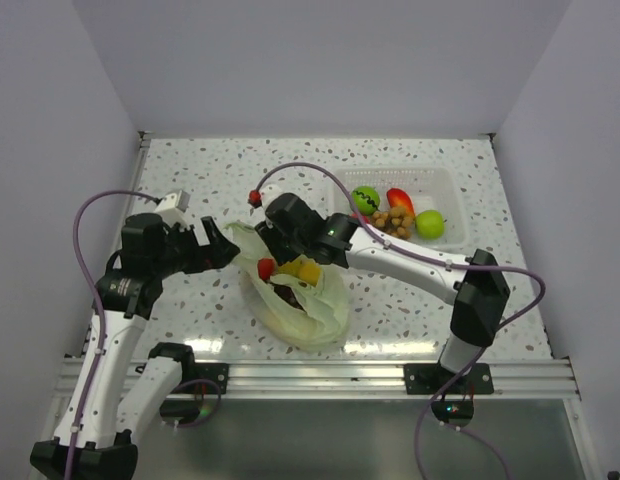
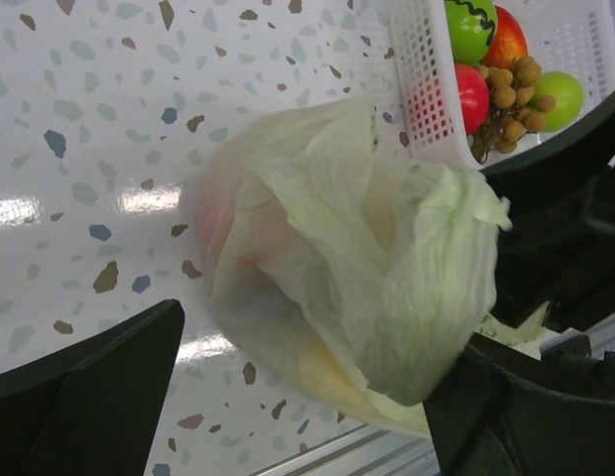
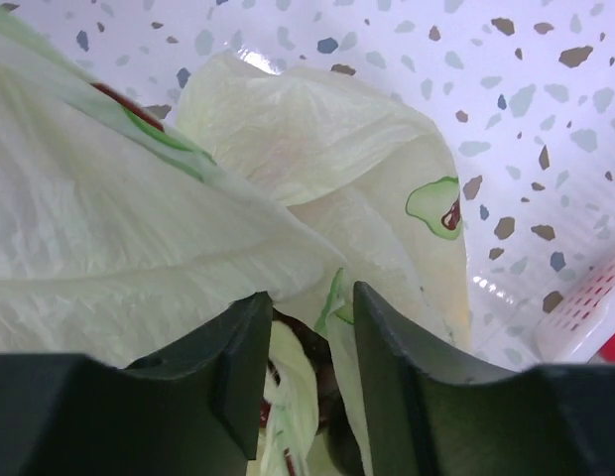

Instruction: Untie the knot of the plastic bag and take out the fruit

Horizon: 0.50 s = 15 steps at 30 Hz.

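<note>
The pale green bag (image 1: 308,305) lies mid-table with its mouth spread open; no knot shows. Inside it I see a round red fruit (image 1: 266,268), yellow pieces (image 1: 302,271) and a dark purple bunch (image 1: 287,293). My right gripper (image 1: 273,241) is at the bag's mouth. In its wrist view the right gripper (image 3: 312,307) stands narrowly open, with folds of the bag (image 3: 288,129) and a dark fruit (image 3: 322,349) in the gap. My left gripper (image 1: 222,248) is at the bag's left flap. In its own view the left gripper (image 2: 317,337) is wide open and straddles the bag (image 2: 347,248).
A white basket (image 1: 445,185) stands at the back right. It holds a green ball with a zigzag stripe (image 1: 366,198), a lime green apple (image 1: 429,224), a red piece (image 1: 399,200) and a brown cluster (image 1: 395,222). The metal rail (image 1: 320,378) runs along the near table edge.
</note>
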{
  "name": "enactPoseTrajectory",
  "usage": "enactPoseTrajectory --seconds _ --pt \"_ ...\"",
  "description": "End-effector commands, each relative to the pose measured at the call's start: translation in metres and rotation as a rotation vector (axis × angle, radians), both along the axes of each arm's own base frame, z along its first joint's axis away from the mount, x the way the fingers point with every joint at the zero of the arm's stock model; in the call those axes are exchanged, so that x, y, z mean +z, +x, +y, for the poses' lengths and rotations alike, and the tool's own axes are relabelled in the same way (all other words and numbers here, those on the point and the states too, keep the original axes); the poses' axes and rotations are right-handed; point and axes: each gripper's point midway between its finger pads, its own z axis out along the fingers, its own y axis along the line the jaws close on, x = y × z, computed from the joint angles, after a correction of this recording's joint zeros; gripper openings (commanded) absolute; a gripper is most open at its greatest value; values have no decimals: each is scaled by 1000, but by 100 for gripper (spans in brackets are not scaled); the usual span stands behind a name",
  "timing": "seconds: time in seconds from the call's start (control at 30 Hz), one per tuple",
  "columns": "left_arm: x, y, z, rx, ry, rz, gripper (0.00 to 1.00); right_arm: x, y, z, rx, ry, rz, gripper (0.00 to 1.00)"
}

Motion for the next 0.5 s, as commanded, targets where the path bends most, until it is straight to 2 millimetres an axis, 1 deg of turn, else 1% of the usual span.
enactPoseTrajectory --seconds 0.0,0.03,0.07,0.1,0.17,0.2,0.23,0.3,0.37,0.4,0.47 --pt "17 1 -12 -96 -7 -85 100 36 27 18 -46 113 -88 37" --pt "18 0 -13 -109 3 -93 100 37 31 21 -52 126 -97 28" --pt "19 0 -14 -122 7 -102 100 38 37 19 -65 128 -101 21" --pt "18 -2 -16 -138 11 -104 100 34 40 21 -68 124 -99 15" --pt "17 -4 -22 -175 2 -108 100 37 44 23 -74 131 -105 4" --pt "16 -5 -25 -195 -4 -107 100 34 45 25 -72 127 -100 3" --pt "14 -7 -29 -221 -16 -108 100 37 45 27 -67 137 -102 1" --pt "12 -7 -33 -233 -27 -110 100 35 43 30 -59 144 -85 0" --pt "9 -4 -35 -216 -49 -107 100 36 42 31 -59 154 -82 0" --pt "1 -2 -35 -203 -53 -87 100 35 42 31 -62 158 -76 0" --pt "-5 6 -34 -138 -62 -76 100 38 40 31 -64 175 -74 0"
